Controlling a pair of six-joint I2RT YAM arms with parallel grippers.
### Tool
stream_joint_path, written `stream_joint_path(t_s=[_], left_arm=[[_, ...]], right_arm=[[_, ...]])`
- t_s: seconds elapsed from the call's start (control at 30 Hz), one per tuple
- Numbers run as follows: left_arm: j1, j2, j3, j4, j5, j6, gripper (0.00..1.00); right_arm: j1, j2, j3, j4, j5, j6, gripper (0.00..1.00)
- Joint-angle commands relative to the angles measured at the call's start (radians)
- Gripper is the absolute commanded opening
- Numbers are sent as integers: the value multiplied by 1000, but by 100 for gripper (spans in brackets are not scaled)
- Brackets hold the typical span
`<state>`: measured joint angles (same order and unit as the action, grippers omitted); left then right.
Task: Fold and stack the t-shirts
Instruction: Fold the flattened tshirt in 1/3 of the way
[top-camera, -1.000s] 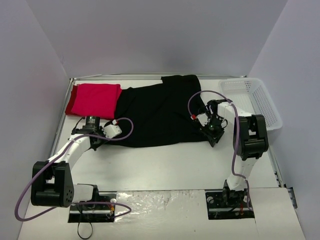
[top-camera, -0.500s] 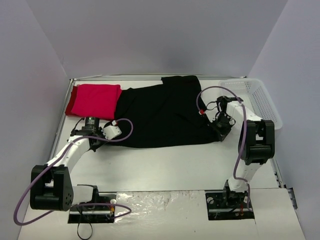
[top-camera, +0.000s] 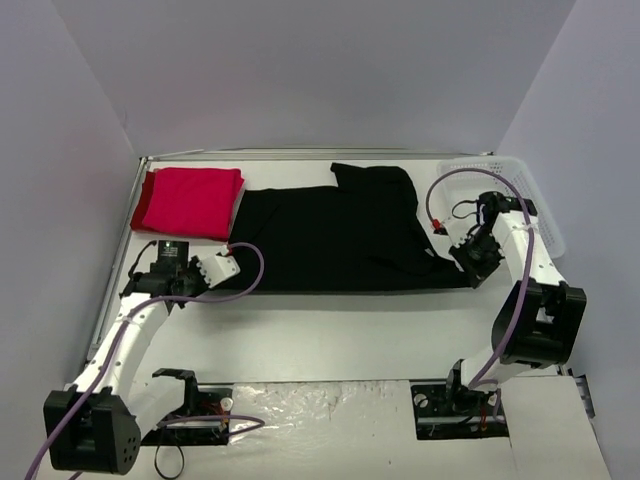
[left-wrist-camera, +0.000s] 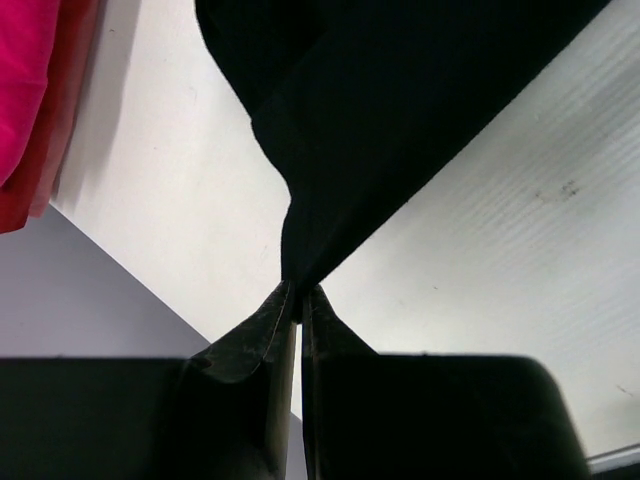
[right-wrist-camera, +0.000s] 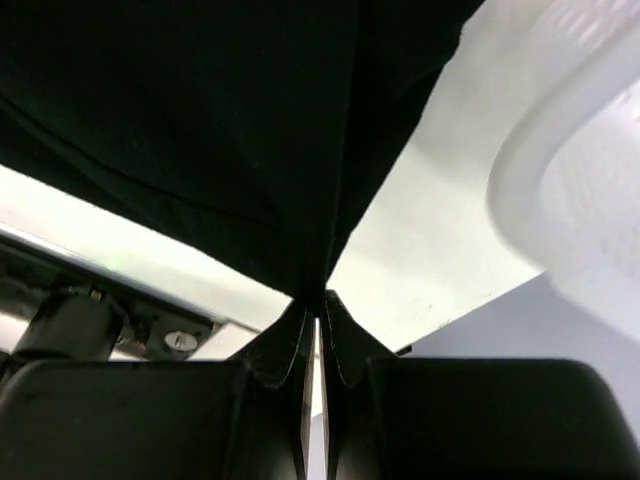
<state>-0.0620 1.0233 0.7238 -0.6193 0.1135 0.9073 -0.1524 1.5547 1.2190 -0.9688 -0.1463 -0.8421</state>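
Drawn further apart, the left gripper (left-wrist-camera: 298, 296) and right gripper (right-wrist-camera: 319, 298) stretch the black shirt (top-camera: 330, 235) flat between them; each clamps its own near corner, the basket (right-wrist-camera: 590, 190) just right of the right one. Spreading seems the step in hand, the red shirt (top-camera: 188, 202) lying folded ahead-left of the left gripper; next, both corners likely need carrying forward together to fold the hem over.

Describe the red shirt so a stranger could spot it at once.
Start at the white table and look to its far left corner. There lies the red t-shirt, folded into a neat rectangle. Its neighbour, the black t-shirt, is larger and stretched out across the middle.
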Motion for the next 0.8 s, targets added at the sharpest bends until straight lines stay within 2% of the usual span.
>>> stream_joint_path(t_s=[0.0, 0.2, 0.6, 0.73, 0.77], left_arm=[[4, -61, 43, -98, -17, 41, 2], [4, -123, 51, -192, 9, 74, 2], [4, -150, 72, -296, 60, 130, 2], [2, -154, 72, -324, 84, 140, 5], [4, -155, 74, -333, 94, 145, 8]], right_arm=[[-42, -70, -18, -137, 33, -80, 0], [-84, -142, -45, -214, 31, -147, 0], [-96, -200, -116, -215, 36, -186, 1], [-96, -206, -119, -215, 19, -201, 10], [-96, -205, -118, -215, 17, -204, 22]])
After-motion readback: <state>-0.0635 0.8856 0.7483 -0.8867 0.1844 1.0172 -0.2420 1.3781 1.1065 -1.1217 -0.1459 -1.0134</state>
